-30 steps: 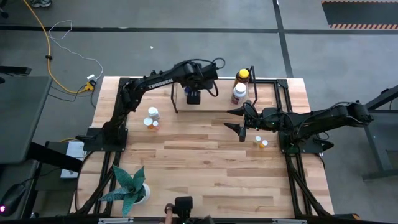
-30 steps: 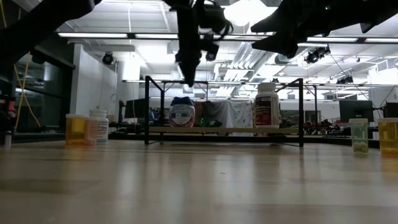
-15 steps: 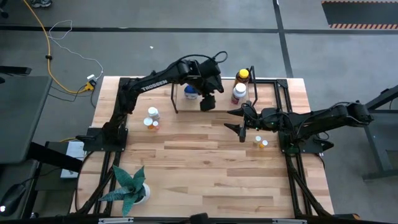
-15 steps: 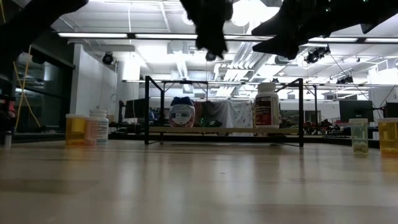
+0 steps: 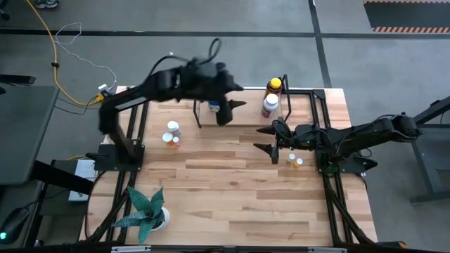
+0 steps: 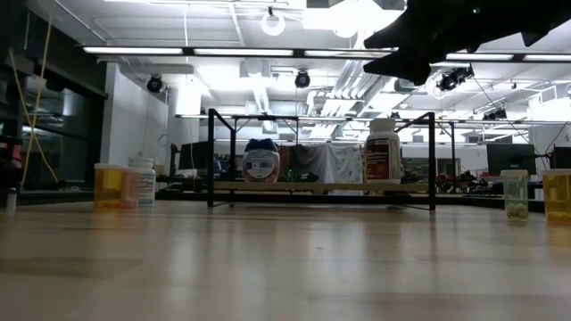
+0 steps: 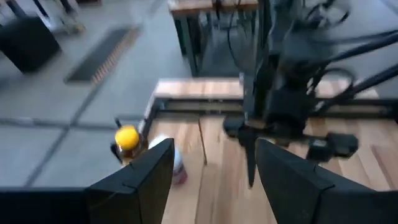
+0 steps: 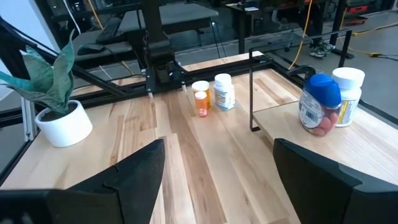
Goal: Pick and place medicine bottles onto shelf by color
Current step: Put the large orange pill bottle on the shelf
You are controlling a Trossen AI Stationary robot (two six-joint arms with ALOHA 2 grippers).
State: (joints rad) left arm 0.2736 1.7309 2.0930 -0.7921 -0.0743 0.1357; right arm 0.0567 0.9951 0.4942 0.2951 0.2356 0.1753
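The shelf (image 5: 242, 116) stands at the table's far side on thin black legs. A blue-capped bottle (image 5: 214, 105) and a white bottle with a red label (image 5: 270, 105) stand on it; both show in the low view (image 6: 261, 160) (image 6: 382, 152). An amber bottle with a yellow cap (image 5: 274, 86) stands behind the white one. My left gripper (image 5: 232, 107) is open and empty, high over the shelf between the two bottles. My right gripper (image 5: 261, 137) is open and empty, in the air just in front of the shelf's right part.
A white bottle (image 5: 172, 127) and an orange vial (image 5: 172, 140) stand left of the shelf. Two small vials (image 5: 295, 161) stand under my right arm. A potted plant (image 5: 146, 211) stands at the near left corner. The middle and near part of the table (image 5: 239, 204) is bare wood.
My left gripper has gone up from just above the blue-capped bottle, out of the low view, and shifted a little toward the table's right. It has tipped and now points toward my right arm. The blue-capped bottle stays on the shelf.
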